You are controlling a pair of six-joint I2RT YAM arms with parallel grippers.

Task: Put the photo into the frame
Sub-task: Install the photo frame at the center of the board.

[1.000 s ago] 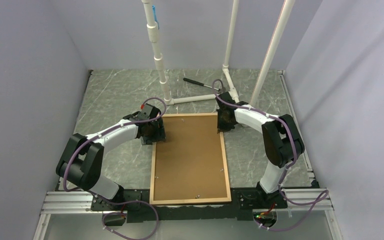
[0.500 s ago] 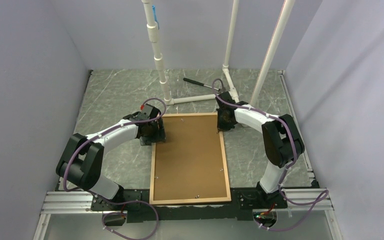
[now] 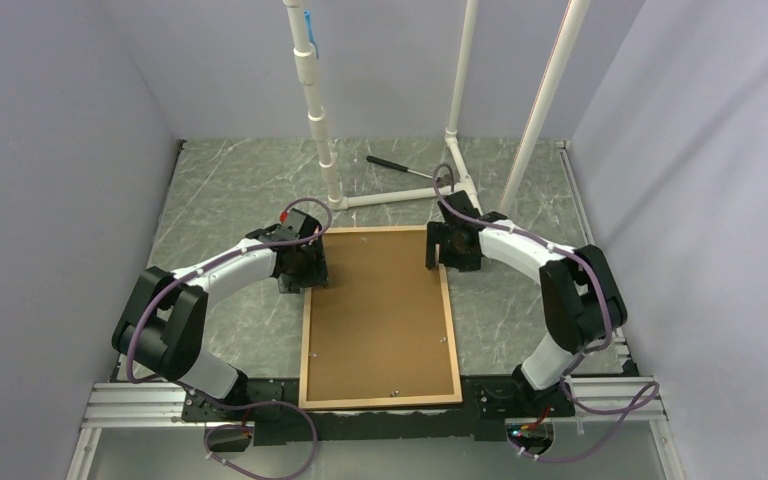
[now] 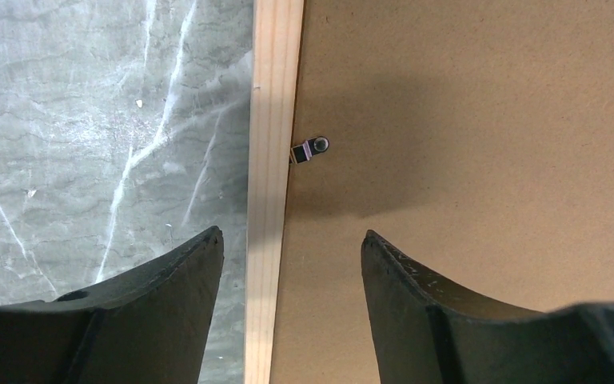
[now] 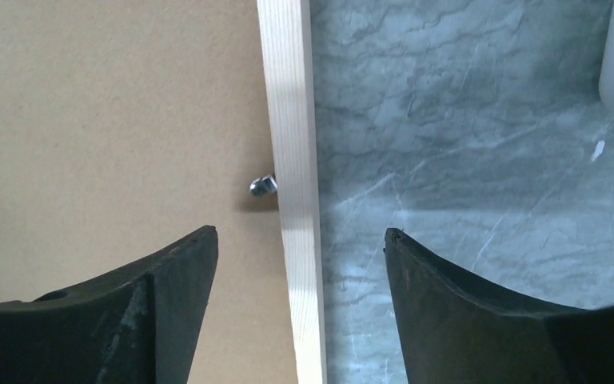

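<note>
We see the frame lying flat on the marbled table, its long sides running near to far and its near end between the 2 arm bases. A brown backing board fills it. The left gripper is over the frame's far left corner, jaws spread apart, 1 finger over the table and 1 over the board, with the pale wooden rail between them. A small metal clip sits just beyond, at the rail's inner edge. The right gripper is released too, straddling the far right rail beside a 2nd clip. We cannot tell whether any finger touches the wood
</note>
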